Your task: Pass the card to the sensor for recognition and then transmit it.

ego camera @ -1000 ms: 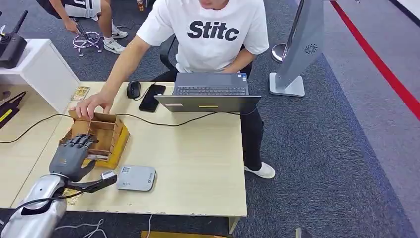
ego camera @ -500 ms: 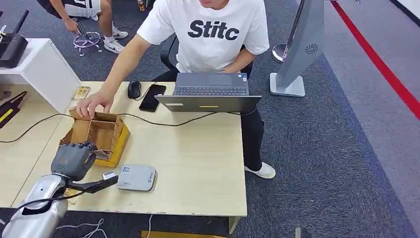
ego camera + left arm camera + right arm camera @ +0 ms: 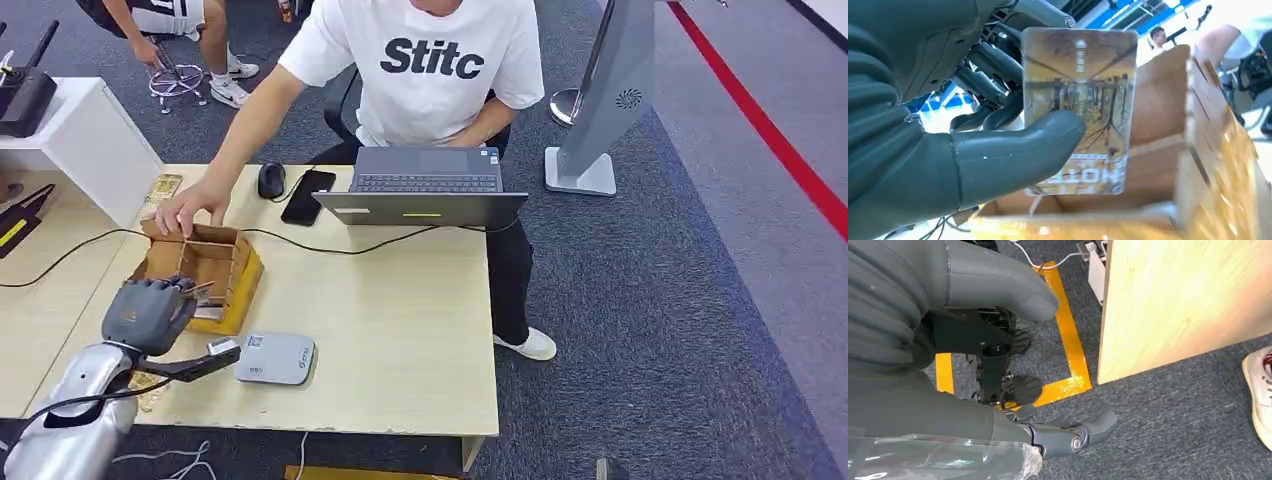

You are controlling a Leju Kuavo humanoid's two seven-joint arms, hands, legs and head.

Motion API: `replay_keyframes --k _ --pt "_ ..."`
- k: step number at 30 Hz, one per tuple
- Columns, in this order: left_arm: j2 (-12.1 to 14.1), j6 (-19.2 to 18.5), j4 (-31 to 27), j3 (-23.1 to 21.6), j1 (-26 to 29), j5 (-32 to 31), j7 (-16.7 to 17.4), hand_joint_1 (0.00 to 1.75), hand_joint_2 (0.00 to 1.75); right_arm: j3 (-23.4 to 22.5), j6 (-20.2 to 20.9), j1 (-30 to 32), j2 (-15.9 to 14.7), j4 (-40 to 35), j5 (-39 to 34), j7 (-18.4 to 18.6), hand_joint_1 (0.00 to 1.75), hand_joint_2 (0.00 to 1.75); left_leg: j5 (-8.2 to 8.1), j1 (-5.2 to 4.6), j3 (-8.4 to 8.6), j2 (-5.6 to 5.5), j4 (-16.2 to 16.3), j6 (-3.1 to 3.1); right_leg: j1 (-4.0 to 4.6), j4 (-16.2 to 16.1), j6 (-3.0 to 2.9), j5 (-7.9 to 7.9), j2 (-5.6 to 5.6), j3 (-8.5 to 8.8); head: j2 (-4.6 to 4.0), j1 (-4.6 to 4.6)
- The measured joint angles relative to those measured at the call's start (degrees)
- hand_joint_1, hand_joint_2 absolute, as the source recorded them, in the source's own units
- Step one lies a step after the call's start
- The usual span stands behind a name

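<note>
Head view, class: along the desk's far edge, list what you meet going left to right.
Person's hand → mouse → phone → laptop.

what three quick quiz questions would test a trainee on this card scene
1. True or false: the left robot hand holds the card.
2. Which lies nearest the reader on the table? A) mouse B) box C) laptop
3. Fill in: the person's hand rests on the far rim of the ____.

Key: 1 true; 2 B; 3 box
</note>
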Motion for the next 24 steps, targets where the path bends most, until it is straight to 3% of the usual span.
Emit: replay_keyframes --k 12,18,24 --pt "0.28 -0.24 -1.77 0.02 -2.56 0.52 0.02 1.75 1.75 0.07 0.00 -0.07 0.00 0.00 0.20 0.07 0.00 1.75 0.00 0.00 -0.02 0.00 0.00 0.00 0.00 0.01 -0.02 0.02 0.00 -0.04 0.00 0.00" --pt "0.04 -3.93 -0.88 0.02 -10.12 1.33 1.61 1.75 1.75 0.55 -0.09 -0.69 0.20 0.00 1.18 0.61 0.00 1.75 0.06 0.00 -0.04 -0.03 0.01 -0.03 0.00 0.01 -0.04 0.06 -0.02 -0.05 0.00 0.00" --pt "-0.68 -4.22 2.56 0.02 -16.55 0.83 2.45 1.75 1.75 0.74 -0.13 -1.34 0.79 0.02 1.62 0.87 0.00 1.75 0.07 0.00 -0.03 -0.02 0.00 -0.04 0.00 0.02 -0.09 0.10 0.00 -0.05 0.00 0.00"
